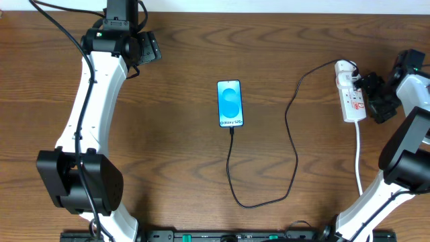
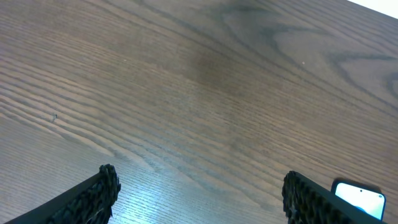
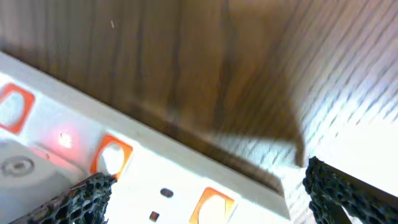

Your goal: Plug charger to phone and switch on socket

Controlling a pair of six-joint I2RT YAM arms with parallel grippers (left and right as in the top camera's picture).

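At bench (image 1: pixel 175 148) centre, phone (image 1: pixel 230 103) is laid screen up, charger (image 1: pixel 293 144) tip touching its near edge, cable run to socket (image 1: pixel 350 94) at right. Right pincer (image 3: pixel 208 180) is held apart beside socket; left pincer (image 2: pixel 202 186) apart, far left.

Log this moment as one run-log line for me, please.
phone: cable at bottom edge; power strip: red light on; right end effector: open, at strip; left end effector: open, over table

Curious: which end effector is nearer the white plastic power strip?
Right. The right end effector is beside the white plastic power strip; the left end effector is far to its left.
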